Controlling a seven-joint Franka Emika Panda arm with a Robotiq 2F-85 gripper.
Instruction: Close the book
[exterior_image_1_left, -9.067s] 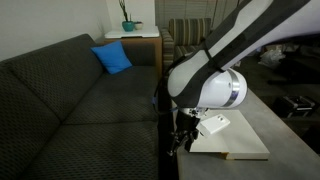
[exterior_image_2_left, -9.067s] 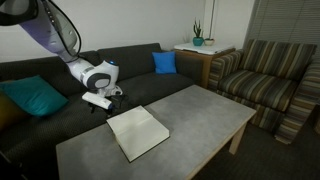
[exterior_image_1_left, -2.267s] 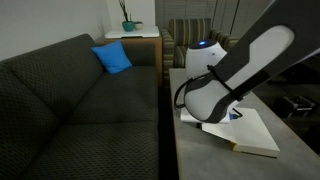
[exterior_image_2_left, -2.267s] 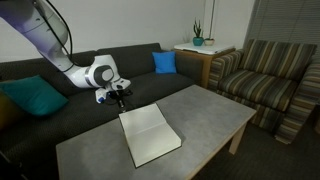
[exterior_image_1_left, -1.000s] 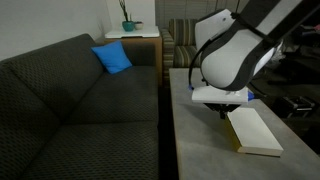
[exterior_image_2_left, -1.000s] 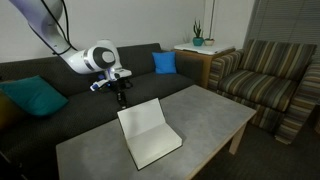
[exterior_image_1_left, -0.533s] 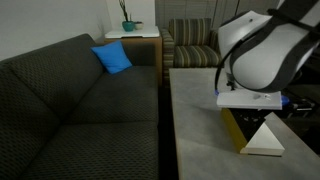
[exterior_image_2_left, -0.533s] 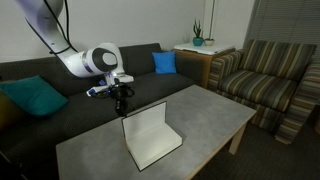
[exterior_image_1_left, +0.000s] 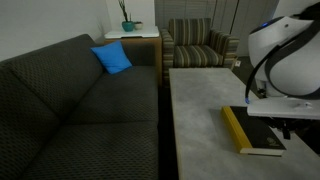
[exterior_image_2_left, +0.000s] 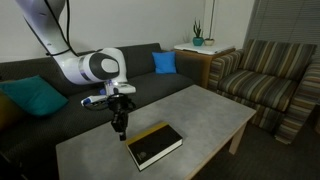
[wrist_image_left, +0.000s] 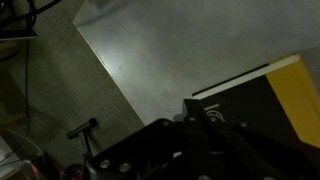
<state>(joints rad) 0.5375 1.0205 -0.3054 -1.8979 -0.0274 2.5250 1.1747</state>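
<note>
The book (exterior_image_2_left: 155, 146) lies shut and flat on the grey table (exterior_image_2_left: 205, 112), black cover up. In an exterior view its yellow spine (exterior_image_1_left: 236, 130) faces the sofa. My gripper (exterior_image_2_left: 120, 128) points down above the table near the book, on the side away from the sofa, shut, with nothing between its fingers. In the wrist view the dark fingers (wrist_image_left: 197, 118) stand together in front of the black cover (wrist_image_left: 255, 100), with the yellow spine (wrist_image_left: 292, 88) at the right. The arm's white body (exterior_image_1_left: 290, 65) hangs over the book's far side.
A dark sofa (exterior_image_2_left: 60, 75) runs along the table, with a blue cushion (exterior_image_2_left: 164, 62) and a teal cushion (exterior_image_2_left: 35, 97). A striped armchair (exterior_image_2_left: 270, 75) stands beyond the table's end. A side table with a plant (exterior_image_2_left: 198, 44) stands in the corner.
The upright half of the book has dropped flat, so the book is now shut. My gripper has moved with it, away from the sofa and higher, and has closed.
</note>
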